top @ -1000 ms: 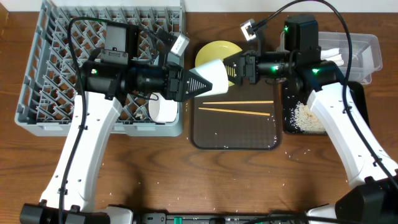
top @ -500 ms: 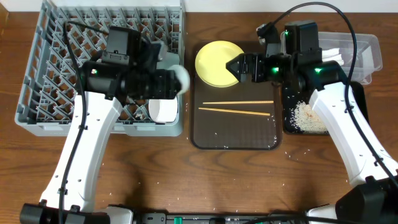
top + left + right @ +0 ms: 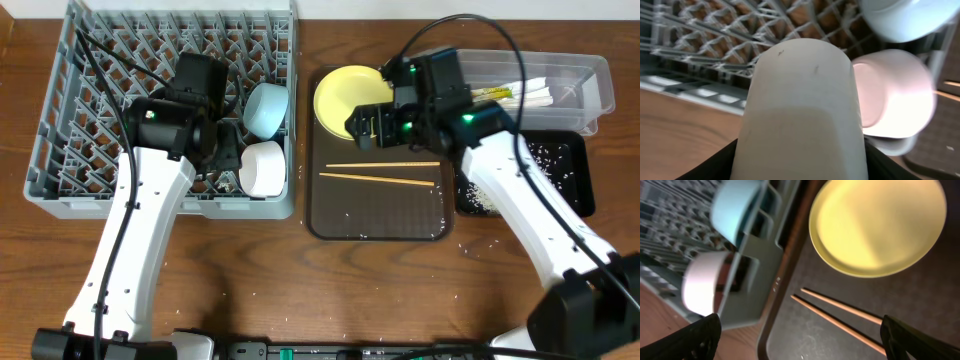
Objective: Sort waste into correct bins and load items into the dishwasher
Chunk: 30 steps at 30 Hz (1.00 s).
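In the last second I swung the left arm away from the brown tray (image 3: 380, 215), where it had been reaching out close to the right arm, and back over the grey rack (image 3: 90, 60). The left gripper (image 3: 226, 150) pointed down into the rack's right side, closed around the small white cup (image 3: 802, 115). The cup filled the left wrist view, just beside the white bowl (image 3: 264, 167) and the blue bowl (image 3: 266, 106), both already lying in the rack. From above the cup was hidden under the gripper, and I could not tell if it had touched the pegs. I judged it nearly loaded, with only the release left.

Meanwhile the right arm had come down lower over the brown tray (image 3: 570, 180). The right gripper (image 3: 358, 125) hung over the yellow plate's (image 3: 340, 95) right edge, jaws spread wide and empty, so I took the plate as next. The plate and the chopsticks (image 3: 385, 172) lay on the brown tray as before. Rice (image 3: 478, 192) sat in the black tray, and the napkins (image 3: 535, 92) sat in the clear tub (image 3: 590, 75).

I could read no brand, label or writing anywhere.
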Available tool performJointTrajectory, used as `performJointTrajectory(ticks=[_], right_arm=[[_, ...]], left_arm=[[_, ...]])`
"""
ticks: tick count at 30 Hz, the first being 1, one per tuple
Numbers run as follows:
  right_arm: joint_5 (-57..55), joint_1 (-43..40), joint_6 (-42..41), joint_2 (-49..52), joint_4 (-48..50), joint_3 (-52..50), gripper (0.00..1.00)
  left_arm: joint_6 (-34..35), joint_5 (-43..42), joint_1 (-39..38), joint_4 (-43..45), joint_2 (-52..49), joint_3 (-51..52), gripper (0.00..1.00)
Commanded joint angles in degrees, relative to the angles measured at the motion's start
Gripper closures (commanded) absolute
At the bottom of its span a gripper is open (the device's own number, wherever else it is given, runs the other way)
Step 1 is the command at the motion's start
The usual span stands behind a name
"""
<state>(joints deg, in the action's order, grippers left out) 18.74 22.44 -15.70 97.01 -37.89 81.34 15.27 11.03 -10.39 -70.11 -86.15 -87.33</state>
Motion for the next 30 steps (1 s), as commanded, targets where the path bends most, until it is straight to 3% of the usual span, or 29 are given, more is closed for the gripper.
performJointTrajectory(ticks=[1, 10, 16, 25, 30], right_arm=[[-1.9, 0.5, 0.1, 1.9, -0.7, -0.2, 0.01], [-2.4, 0.5, 0.5, 3.3, -3.7, -0.3, 0.01], [-2.5, 0.5, 1.1, 3.3, -4.5, -0.3, 0.01], [-2.5, 0.5, 1.6, 3.3, -5.2, -0.3, 0.01], [-2.4, 0.5, 1.6, 3.3, -5.4, -0.3, 0.01]], left_arm=[[1.6, 5.2, 0.1, -0.4, -0.5, -1.5, 0.55], [1.5, 4.2, 2.6, -0.6, -6.2, -1.4, 0.5], [-0.7, -2.9, 4.7, -0.3, -10.6, -1.4, 0.5], [-0.8, -3.4, 6.9, -0.4, -17.4, -1.4, 0.5], [-0.8, -3.3, 7.0, 0.1, -20.2, -1.3, 0.33]])
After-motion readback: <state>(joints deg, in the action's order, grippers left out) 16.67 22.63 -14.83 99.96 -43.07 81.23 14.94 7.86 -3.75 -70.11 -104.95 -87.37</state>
